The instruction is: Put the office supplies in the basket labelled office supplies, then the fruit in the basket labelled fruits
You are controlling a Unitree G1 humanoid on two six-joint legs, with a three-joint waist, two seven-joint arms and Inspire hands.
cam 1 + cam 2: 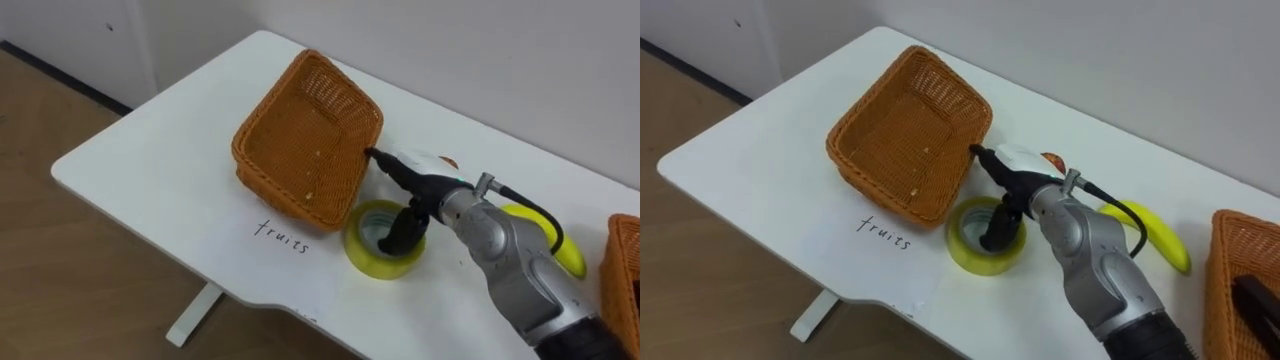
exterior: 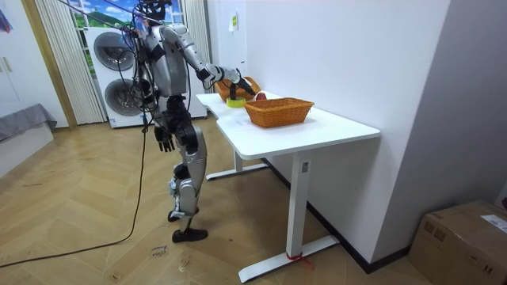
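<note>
Reaching over the tape roll point(image 1: 383, 242), the right hand point(image 1: 428, 190) is open, thumb down in its hole, fingers point(image 1: 388, 165) straight toward the fruit basket point(image 1: 300, 140); the other basket point(image 1: 622, 272) sits far right.

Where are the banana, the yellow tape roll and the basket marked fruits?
banana point(image 1: 1160, 240), right eye view, curved middle.
tape roll point(image 1: 375, 265), left eye view, outer wall.
fruits basket point(image 1: 300, 130), left eye view, bare floor.

desk: white rectangular table point(image 2: 333, 127) on metal legs
appliances: two white stacked washing machines point(image 2: 117, 75)
floor: brown cardboard box point(image 2: 463, 237)
</note>
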